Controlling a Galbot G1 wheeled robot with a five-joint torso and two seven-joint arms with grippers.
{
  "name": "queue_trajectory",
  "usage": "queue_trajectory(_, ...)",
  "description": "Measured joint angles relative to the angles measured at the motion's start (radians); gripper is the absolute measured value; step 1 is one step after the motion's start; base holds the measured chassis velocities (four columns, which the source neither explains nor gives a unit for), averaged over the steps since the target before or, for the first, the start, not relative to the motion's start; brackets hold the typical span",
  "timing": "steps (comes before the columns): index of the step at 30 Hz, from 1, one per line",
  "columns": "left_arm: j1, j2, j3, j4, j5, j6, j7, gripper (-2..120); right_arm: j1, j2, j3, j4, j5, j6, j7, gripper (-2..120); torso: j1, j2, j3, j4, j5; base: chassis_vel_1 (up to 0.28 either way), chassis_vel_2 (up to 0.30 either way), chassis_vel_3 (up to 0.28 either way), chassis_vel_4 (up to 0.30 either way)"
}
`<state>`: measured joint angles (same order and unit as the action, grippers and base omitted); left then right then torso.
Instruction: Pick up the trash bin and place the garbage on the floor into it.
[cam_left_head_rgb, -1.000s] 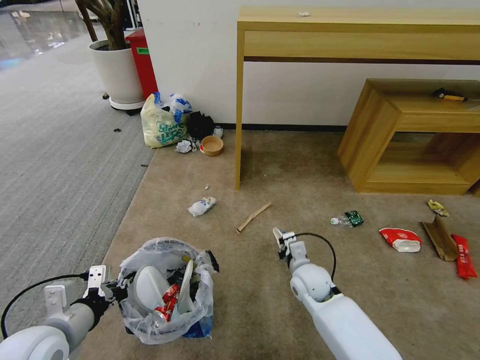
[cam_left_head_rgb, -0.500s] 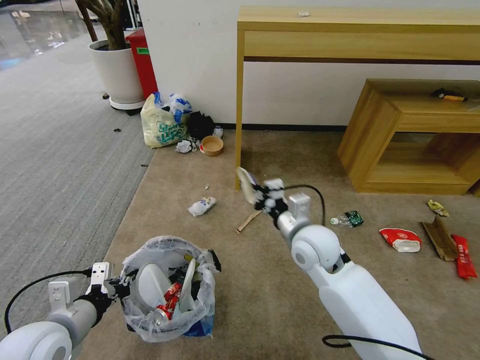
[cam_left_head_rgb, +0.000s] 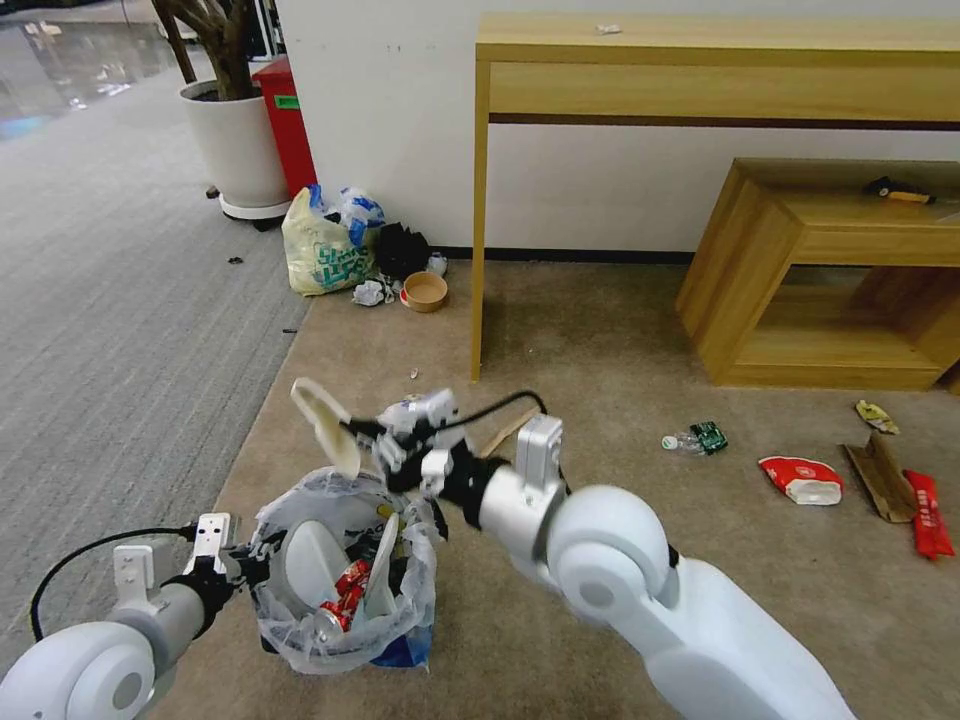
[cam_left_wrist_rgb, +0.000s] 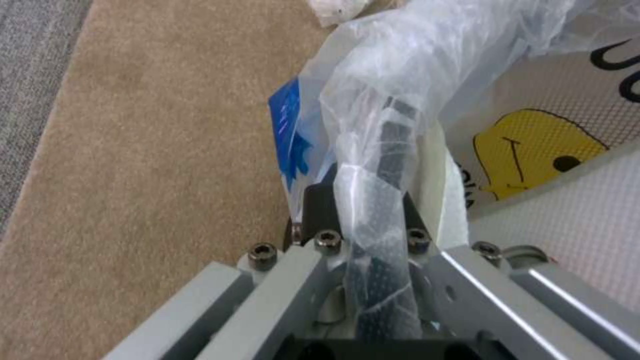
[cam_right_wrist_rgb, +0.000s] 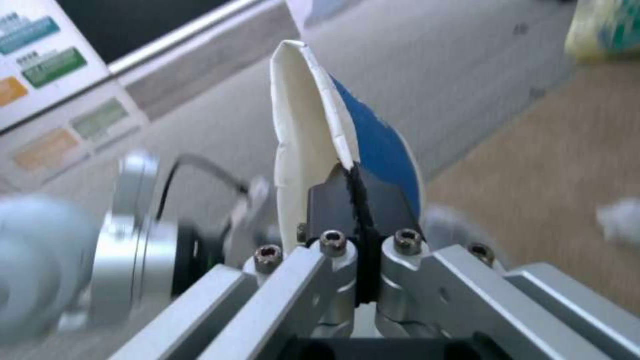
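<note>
The trash bin (cam_left_head_rgb: 340, 600), black with a crinkly whitish bag, hangs low at the front left, and my left gripper (cam_left_head_rgb: 242, 572) is shut on its rim. In the left wrist view the left gripper (cam_left_wrist_rgb: 363, 220) pinches the bagged rim (cam_left_wrist_rgb: 380, 140). A white slipper (cam_left_head_rgb: 300, 560) and a red can (cam_left_head_rgb: 345, 585) lie inside. My right gripper (cam_left_head_rgb: 368, 432) is shut on a flattened blue-white paper cup (cam_left_head_rgb: 325, 425) just above the bin's far edge; the right wrist view shows the cup (cam_right_wrist_rgb: 313, 125) clamped in the gripper (cam_right_wrist_rgb: 360, 200). On the beige floor (cam_left_head_rgb: 600, 340) lie a plastic bottle (cam_left_head_rgb: 695, 438), a red-white packet (cam_left_head_rgb: 802, 478), cardboard (cam_left_head_rgb: 878, 475) and a red wrapper (cam_left_head_rgb: 928, 512).
A wooden stick (cam_left_head_rgb: 505, 432) lies partly behind my right arm. A yellowish shopping bag (cam_left_head_rgb: 325, 250) and a brown bowl (cam_left_head_rgb: 424, 291) sit by the wall. The desk leg (cam_left_head_rgb: 478, 230), a low wooden shelf (cam_left_head_rgb: 820, 270) and a plant pot (cam_left_head_rgb: 235, 145) stand beyond. Grey ribbed carpet (cam_left_head_rgb: 120, 300) lies left.
My right arm has lifted off the floor and swung left with the paper cup, from mid-carpet to above the bin. The left gripper has kept its hold on the rim.
</note>
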<state>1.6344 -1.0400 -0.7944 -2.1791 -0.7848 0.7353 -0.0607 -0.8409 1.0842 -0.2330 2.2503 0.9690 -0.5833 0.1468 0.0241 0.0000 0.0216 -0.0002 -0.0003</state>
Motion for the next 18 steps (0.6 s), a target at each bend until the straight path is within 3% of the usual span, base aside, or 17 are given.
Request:
queue_trajectory(5,-0.029,0.004,0.016,0.016,-0.01,0.0,-0.006,0,-0.062,-0.041,0.005,0.002,0.0,-0.004,-0.035,0,0.0,0.0,0.0,-0.0001,0.0,0.0,0.0,0.0,0.0)
queue_trajectory(14,-0.027,0.002,0.021,0.009,-0.01,0.0,-0.006,0,-0.088,-0.031,-0.011,-0.042,-0.028,-0.007,-0.037,0,0.0,0.0,0.0,0.0002,0.0,0.0,0.0,0.0,0.0)
queue_trajectory(18,-0.018,0.001,0.011,0.0,-0.011,0.0,0.002,0,-0.097,-0.024,-0.012,-0.066,-0.06,-0.019,-0.052,12,0.0,0.0,0.0,0.0002,0.0001,0.0,0.0,0.0,0.0)
